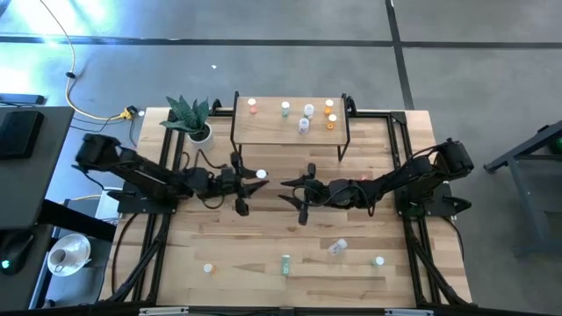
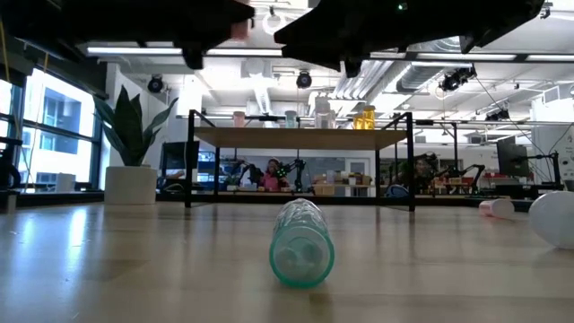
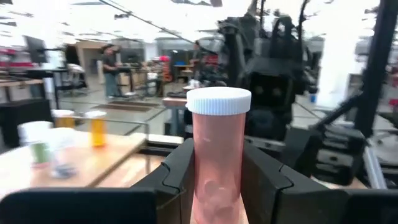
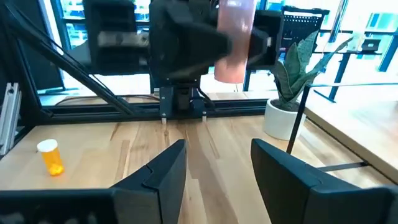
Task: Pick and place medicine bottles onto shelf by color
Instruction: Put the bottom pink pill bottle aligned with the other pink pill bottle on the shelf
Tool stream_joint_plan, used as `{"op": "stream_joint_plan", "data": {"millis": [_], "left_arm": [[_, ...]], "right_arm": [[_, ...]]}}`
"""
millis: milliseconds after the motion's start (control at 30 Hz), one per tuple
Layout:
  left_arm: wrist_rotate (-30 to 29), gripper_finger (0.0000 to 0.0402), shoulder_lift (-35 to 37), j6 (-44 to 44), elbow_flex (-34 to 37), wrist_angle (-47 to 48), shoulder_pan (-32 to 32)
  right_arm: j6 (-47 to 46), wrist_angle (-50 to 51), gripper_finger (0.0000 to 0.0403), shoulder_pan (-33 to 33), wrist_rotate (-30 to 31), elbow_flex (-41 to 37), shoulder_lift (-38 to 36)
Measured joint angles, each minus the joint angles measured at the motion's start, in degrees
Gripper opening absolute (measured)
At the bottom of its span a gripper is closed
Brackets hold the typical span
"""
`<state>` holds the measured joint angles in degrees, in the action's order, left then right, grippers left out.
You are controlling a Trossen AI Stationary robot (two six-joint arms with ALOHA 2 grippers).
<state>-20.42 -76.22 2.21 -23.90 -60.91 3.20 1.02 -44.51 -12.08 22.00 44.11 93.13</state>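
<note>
The left gripper (image 3: 217,186) has its jaws clamped on a pink medicine bottle (image 3: 217,155), held upright with its white cap clear above the fingers (image 3: 177,171). That posture suits setting the bottle down standing on the shelf (image 1: 268,132). In the high view this gripper (image 1: 255,186) hovers over the tabletop (image 1: 263,237) just in front of the shelf, lifted so the bottle can clear the board's edge. I judge the carry is under way and the placing not yet done.

The right gripper (image 4: 214,171) has its jaws spread with nothing between them; it faces the left arm across the middle of the tabletop (image 1: 294,195), apparently waiting.

On the shelf the bottles stand in a row: a pinkish one (image 1: 252,106) toward the end near the potted plant (image 1: 191,118), a green one (image 1: 285,109), clear ones (image 1: 306,118) and orange ones (image 1: 330,112). The pink bottle probably belongs beside that pinkish one.

Loose bottles lie on the near tabletop: an orange one (image 1: 208,269), a green one (image 1: 285,263) on its side, a clear one (image 1: 338,247) and another (image 1: 378,261) whose colour is too small to tell.

The low view cuts both arms off at the top, so the grip is hidden there, and the fallen green bottle (image 2: 302,242) shows in the foreground between the shelf legs. The right wrist view shows the pink bottle (image 4: 235,40) only partly, its cap out of the picture
</note>
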Motion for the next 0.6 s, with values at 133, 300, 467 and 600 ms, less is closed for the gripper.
{"op": "stream_joint_plan", "data": {"millis": [133, 300, 467, 600], "left_arm": [[-4.24, 0.0090, 6.95, 2.38, 2.88, 5.07, -0.48], [-9.25, 0.0090, 13.45, 3.97, 6.43, 8.36, -2.76], [-7.36, 0.0090, 15.59, 1.35, 9.39, 10.26, -9.30], [-1.31, 0.0090, 15.49, -1.56, 10.27, 11.71, -16.60]], "right_arm": [[0.96, 1.32, 0.0172, 1.10, -0.08, 2.33, -0.17], [3.18, 10.15, 0.0172, 4.11, -3.18, 8.89, -0.19], [3.53, 28.86, 0.0172, 8.57, -6.32, 20.14, -0.19], [3.94, 38.92, 0.0172, 12.38, -10.29, 28.43, -0.19]]}}
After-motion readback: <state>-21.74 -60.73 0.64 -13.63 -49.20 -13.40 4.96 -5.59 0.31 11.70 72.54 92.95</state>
